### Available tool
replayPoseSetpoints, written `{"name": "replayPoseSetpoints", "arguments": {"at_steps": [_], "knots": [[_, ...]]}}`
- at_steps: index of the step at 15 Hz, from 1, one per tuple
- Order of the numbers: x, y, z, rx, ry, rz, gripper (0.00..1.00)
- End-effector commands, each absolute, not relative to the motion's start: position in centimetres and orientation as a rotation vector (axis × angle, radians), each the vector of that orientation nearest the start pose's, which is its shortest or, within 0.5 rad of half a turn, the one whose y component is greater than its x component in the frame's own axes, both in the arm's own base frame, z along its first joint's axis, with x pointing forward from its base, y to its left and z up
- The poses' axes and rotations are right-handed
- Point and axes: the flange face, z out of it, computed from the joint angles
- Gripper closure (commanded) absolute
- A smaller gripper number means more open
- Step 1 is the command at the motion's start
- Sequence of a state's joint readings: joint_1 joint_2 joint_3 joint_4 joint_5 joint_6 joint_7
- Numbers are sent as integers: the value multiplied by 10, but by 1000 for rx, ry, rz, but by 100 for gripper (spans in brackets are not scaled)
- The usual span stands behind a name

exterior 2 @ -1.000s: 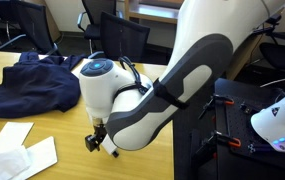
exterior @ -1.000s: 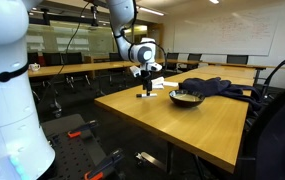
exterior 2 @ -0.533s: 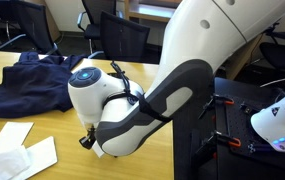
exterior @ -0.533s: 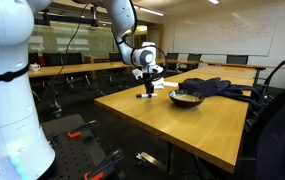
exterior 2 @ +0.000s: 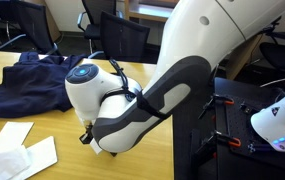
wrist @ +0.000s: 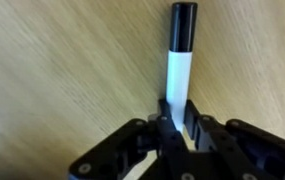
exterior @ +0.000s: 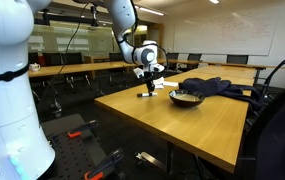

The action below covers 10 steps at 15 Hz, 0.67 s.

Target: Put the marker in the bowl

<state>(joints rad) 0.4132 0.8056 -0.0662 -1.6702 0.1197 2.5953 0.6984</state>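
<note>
So: jaws pressed in on the marker, pinching the white barrel near its lower end. In the wrist view the gripper sits at the bottom edge w/ the marker's long axis running straight up the pic away from it, black cap at the far end. Wood table lies behind it; can't tell if the tip touches the top or is clear of it.

In an exterior view the gripper hangs low over the table, and the bowl sits near it but apart, toward the pic's right, w/ a dark cloth just beyond. Paper sheets lie on the table by the arm.

Judgement: grasp looks done, carry is left. Next move prob needs lift, then sideways travel toward the bowl, releasing cap-end-down over the rim.
</note>
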Motion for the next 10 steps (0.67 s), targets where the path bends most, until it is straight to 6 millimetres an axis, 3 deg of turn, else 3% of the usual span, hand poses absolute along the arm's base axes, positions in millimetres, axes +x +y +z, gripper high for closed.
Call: {"name": "replayPoseSetpoints", "arguments": {"at_steps": [1, 4, 7, 10], "knots": [[650, 218, 178, -2964, 593, -157, 95], [661, 190, 214, -2973, 442, -263, 95], [669, 147, 250, -2979, 376, -312, 95], [669, 102, 264, -3053, 239, -327, 95]]}}
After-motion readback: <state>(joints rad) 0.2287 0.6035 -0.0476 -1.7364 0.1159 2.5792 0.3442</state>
